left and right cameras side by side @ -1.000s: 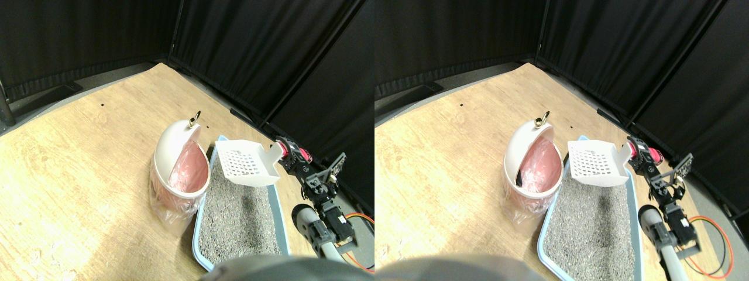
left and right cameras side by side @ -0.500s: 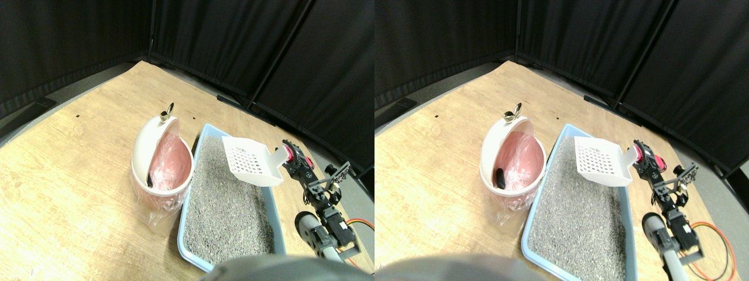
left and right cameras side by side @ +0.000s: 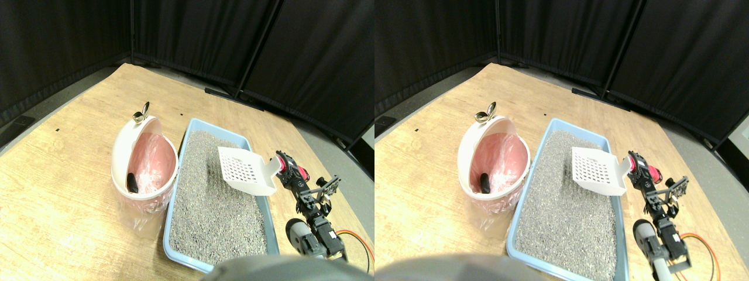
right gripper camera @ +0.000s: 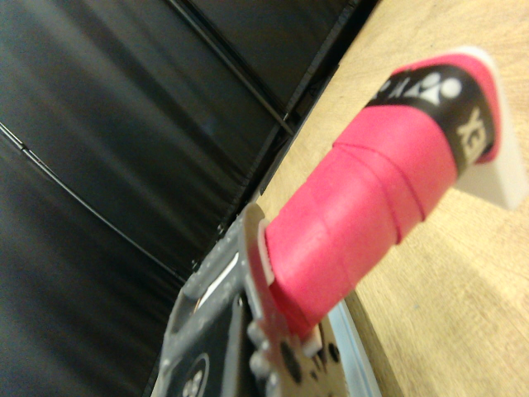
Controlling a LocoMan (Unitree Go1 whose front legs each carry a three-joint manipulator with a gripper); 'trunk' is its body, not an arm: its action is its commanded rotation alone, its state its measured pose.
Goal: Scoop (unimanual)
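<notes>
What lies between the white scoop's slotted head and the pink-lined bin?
In the stereo pair view, only grey litter and the blue tray's left rim lie between the scoop and the bin.

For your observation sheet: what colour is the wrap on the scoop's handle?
Bright pink wrap with a black band near its end, clearest in the wrist view.

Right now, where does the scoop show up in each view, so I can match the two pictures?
Stereo pair view: the white scoop sits right of centre, its slotted pan over the grey litter in the blue litter tray, its pink-wrapped handle at the right gripper.
Wrist view: only the handle shows, filling the middle; the pan is out of frame.
Shared landmark: the pink wrap, and the black curtain behind.
</notes>
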